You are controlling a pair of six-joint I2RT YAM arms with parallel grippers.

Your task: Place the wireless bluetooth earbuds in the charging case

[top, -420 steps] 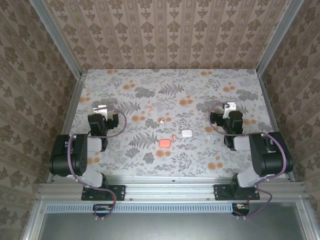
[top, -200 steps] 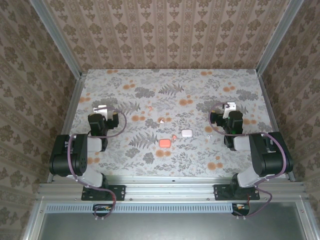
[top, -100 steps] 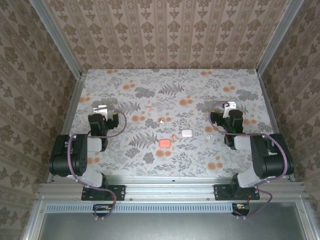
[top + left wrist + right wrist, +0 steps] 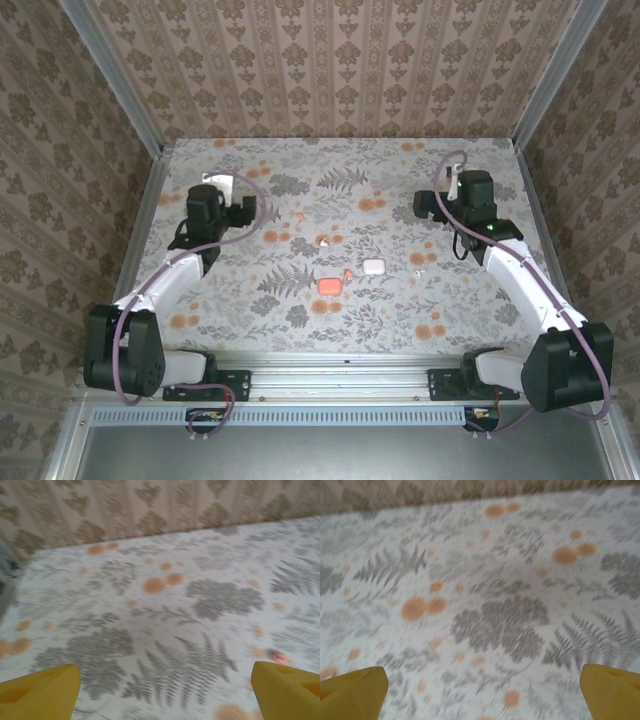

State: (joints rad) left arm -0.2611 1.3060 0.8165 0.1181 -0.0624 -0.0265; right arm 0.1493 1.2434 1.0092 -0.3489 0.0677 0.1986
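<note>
A coral-pink charging case [image 4: 331,285] and a white charging case [image 4: 374,267] lie near the table's middle. Around them are tiny earbuds: a white one [image 4: 323,240], a coral one [image 4: 302,214], another coral one [image 4: 347,273] by the pink case, and a white one [image 4: 418,260] to the right. My left gripper [image 4: 218,184] hovers far left, well away from them; its yellow fingertips [image 4: 40,690] stand wide apart, open and empty. A blurred pink speck [image 4: 278,656] may be the coral earbud. My right gripper [image 4: 463,182] hangs far right, open, fingertips [image 4: 352,692] wide, nothing between.
The floral tablecloth [image 4: 300,160] is bounded by metal rails [image 4: 143,215] on both sides and patterned walls [image 4: 340,70] at the back and sides. Both wrist views are motion-blurred.
Both arms have unfolded from beside their bases and stretched toward the back of the table. The cases and earbuds have not moved.
</note>
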